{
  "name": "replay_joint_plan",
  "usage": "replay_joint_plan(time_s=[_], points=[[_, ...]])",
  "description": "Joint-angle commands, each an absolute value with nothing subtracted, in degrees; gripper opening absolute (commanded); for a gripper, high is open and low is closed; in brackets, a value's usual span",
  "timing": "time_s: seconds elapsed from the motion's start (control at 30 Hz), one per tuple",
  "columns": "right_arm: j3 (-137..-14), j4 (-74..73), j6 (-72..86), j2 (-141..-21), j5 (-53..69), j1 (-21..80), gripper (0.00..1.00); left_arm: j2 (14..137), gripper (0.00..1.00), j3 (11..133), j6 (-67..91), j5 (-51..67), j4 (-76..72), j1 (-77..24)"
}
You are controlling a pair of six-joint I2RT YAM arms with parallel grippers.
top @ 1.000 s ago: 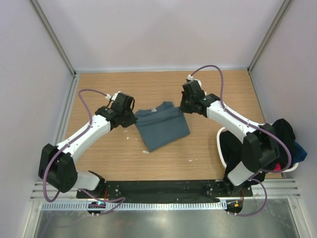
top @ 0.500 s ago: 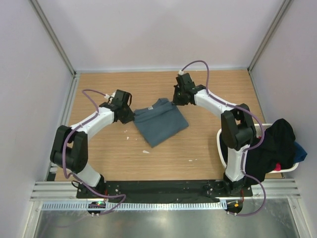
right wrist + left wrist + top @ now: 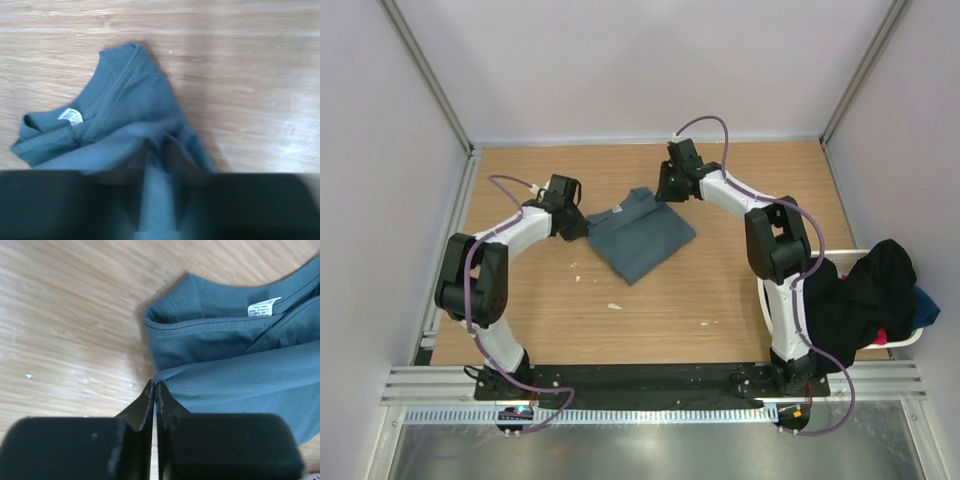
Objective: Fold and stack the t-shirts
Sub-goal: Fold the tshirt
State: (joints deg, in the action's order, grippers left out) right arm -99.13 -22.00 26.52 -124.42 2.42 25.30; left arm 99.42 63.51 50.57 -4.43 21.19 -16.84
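Left hand (image 3: 154, 386) is pressed shut at a corner of the folded slate t-shirt (image 3: 640, 238). The right hand (image 3: 159, 145) straddles a fold, though I cannot tell whether it grips. Together they have dragged it farther up the bench (image 3: 720, 290), probably to where it will be stacked.

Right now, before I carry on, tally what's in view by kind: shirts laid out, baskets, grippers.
Folded blue-grey t-shirt: 1
White basket: 1
Grippers: 2, left gripper and right gripper
Total: 4
The cloth heap in the basket, mostly black, cannot be split into pieces.
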Motion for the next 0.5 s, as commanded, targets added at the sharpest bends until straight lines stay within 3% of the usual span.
replay_joint_plan(time_s=[0.0, 0.03, 0.07, 0.1, 0.17, 0.23, 0.37, 0.43, 0.47], points=[[-105.27, -18.45, 25.49, -125.15, 2.81, 24.00, 0.39, 100.19, 0.06, 68.02, 48.16, -7.11, 20.21, -15.56], [-106.95, -20.20, 25.14, -125.68, 2.99, 23.73, 0.51, 100.37, 0.15, 69.33, 47.82, -7.38, 21.00, -15.21], [-108.53, -21.35, 24.70, -126.81, 3.51, 23.56, 0.59, 100.55, 0.39, 70.22, 47.55, -7.82, 21.70, -15.03], [-111.76, -22.66, 24.35, -127.17, 3.86, 23.47, 0.67, 100.63, 0.54, 71.01, 46.07, -8.26, 22.06, -14.86], [-113.72, -25.31, 23.30, -127.01, 4.48, 23.20, 0.73, 100.55, 0.75, 73.98, 44.04, -8.70, 23.37, -14.68], [-113.73, -25.84, 22.77, -124.73, 5.97, 23.20, 0.81, 99.58, 0.78, 76.19, 41.84, -9.75, 26.62, -14.68], [-107.34, -23.04, 22.85, -117.79, 11.94, 23.20, 0.81, 92.57, 0.78, 75.33, 42.97, -5.73, 28.22, -14.85], [-100.31, -18.31, 23.99, -113.83, 15.62, 23.38, 0.67, 88.53, 0.73, 69.19, 45.16, -2.48, 23.42, -15.90], [-98.11, -16.72, 24.43, -113.04, 16.69, 23.64, 0.59, 85.20, 0.65, 66.65, 47.79, -0.81, 21.64, -16.43]])
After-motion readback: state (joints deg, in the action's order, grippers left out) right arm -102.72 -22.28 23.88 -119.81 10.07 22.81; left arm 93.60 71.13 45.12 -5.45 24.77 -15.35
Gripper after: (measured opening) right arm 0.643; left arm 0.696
